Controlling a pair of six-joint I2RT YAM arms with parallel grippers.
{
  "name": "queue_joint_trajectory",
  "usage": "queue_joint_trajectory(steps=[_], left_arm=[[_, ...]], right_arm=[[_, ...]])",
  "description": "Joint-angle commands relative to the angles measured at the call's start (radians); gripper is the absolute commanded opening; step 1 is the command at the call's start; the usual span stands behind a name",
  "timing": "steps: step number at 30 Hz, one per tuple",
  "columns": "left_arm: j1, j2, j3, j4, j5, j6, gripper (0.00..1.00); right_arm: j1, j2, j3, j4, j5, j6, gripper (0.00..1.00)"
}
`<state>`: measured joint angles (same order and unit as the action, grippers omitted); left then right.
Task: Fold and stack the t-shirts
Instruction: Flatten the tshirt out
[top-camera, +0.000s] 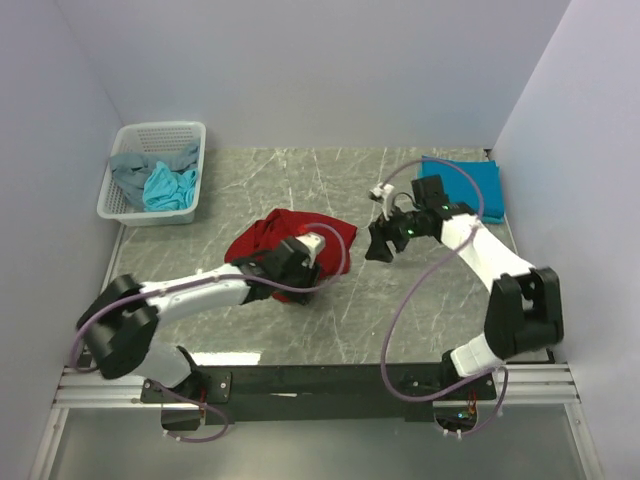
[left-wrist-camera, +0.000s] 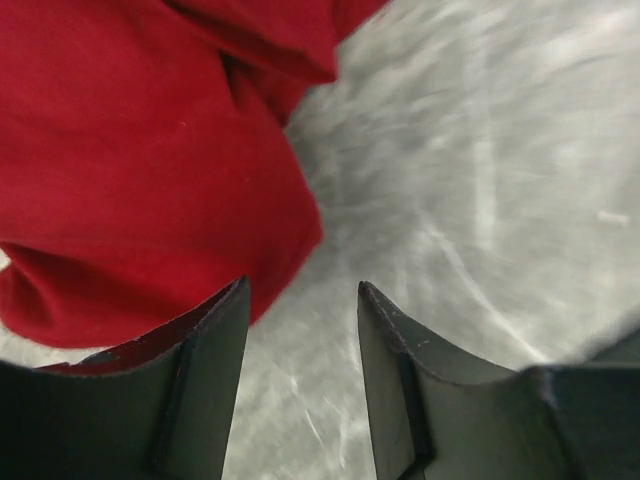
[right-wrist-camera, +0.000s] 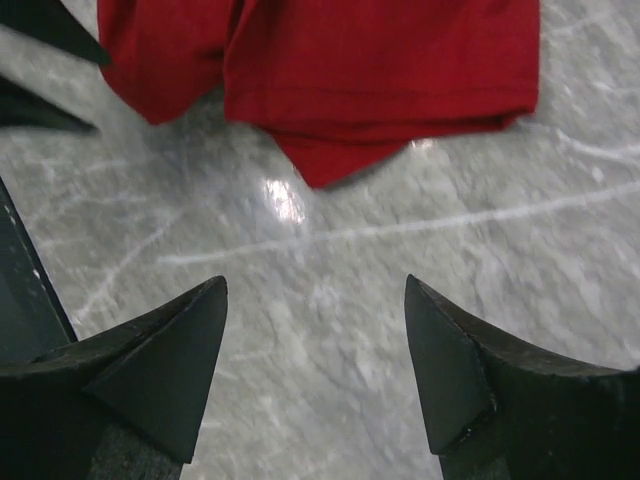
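While only the overhead view gives us the folded teal-blue shirt (top-camera: 478, 188) at the far right corner, both wrist cameras catch the dark red shirt (top-camera: 262, 236) mid-worktop: left gripper (left-wrist-camera: 300, 290) spread, cloth just beside one finger; right gripper (right-wrist-camera: 315, 285) spread, cloth ahead, apart.

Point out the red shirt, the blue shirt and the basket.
red shirt (top-camera: 260, 238), top external view, left half.
blue shirt (top-camera: 460, 174), top external view, far part.
basket (top-camera: 165, 133), top external view, far wall.
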<state>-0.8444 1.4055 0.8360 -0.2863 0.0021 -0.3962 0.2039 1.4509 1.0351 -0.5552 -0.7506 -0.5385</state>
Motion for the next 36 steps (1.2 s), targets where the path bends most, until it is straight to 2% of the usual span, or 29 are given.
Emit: queue_joint_trajectory(steps=[1, 4, 5, 9, 16, 19, 21, 22, 23, 25, 26, 28, 29, 32, 36], left_arm=[[-0.071, 0.11, 0.046, 0.016, -0.287, -0.047, 0.52], [-0.119, 0.185, 0.083, 0.001, -0.368, -0.062, 0.52], [-0.142, 0.199, 0.103, -0.013, -0.439, -0.069, 0.51], [-0.191, 0.234, 0.114, -0.062, -0.577, -0.134, 0.51], [-0.199, 0.139, 0.028, 0.007, -0.61, -0.184, 0.47], [-0.199, 0.125, 0.002, 0.039, -0.59, -0.182, 0.41], [-0.197, 0.133, -0.003, 0.042, -0.588, -0.181, 0.33], [-0.197, 0.144, -0.002, 0.041, -0.588, -0.182, 0.29], [-0.199, 0.147, 0.0, 0.039, -0.588, -0.185, 0.17], [-0.199, 0.138, -0.003, 0.041, -0.59, -0.188, 0.06], [-0.199, 0.129, -0.009, 0.044, -0.593, -0.188, 0.03], [-0.199, 0.087, -0.015, 0.044, -0.6, -0.19, 0.01], [-0.197, 0.066, -0.02, 0.045, -0.605, -0.19, 0.01], [-0.196, -0.032, -0.035, 0.061, -0.607, -0.181, 0.0], [-0.168, -0.175, -0.038, 0.052, -0.608, -0.175, 0.0]], right_arm=[[0.055, 0.106, 0.138, -0.038, 0.028, 0.046, 0.76], [0.138, 0.227, 0.25, -0.074, 0.082, 0.086, 0.75], [0.176, 0.277, 0.273, -0.08, 0.101, 0.097, 0.75], [0.268, 0.364, 0.347, -0.054, 0.19, 0.191, 0.74], [0.351, 0.491, 0.448, -0.038, 0.231, 0.302, 0.73], [0.379, 0.532, 0.479, -0.052, 0.252, 0.314, 0.71], [0.394, 0.549, 0.48, -0.051, 0.26, 0.325, 0.69], [0.407, 0.552, 0.48, -0.049, 0.269, 0.333, 0.66], [0.41, 0.557, 0.48, -0.048, 0.289, 0.337, 0.58], [0.413, 0.557, 0.474, -0.048, 0.313, 0.348, 0.47], [0.41, 0.548, 0.474, -0.051, 0.341, 0.351, 0.33], [0.404, 0.523, 0.461, -0.06, 0.353, 0.336, 0.24], [0.394, 0.484, 0.456, -0.064, 0.353, 0.33, 0.16], [0.371, 0.384, 0.456, -0.089, 0.375, 0.304, 0.04], [0.324, 0.287, 0.546, -0.217, 0.416, 0.221, 0.0]])
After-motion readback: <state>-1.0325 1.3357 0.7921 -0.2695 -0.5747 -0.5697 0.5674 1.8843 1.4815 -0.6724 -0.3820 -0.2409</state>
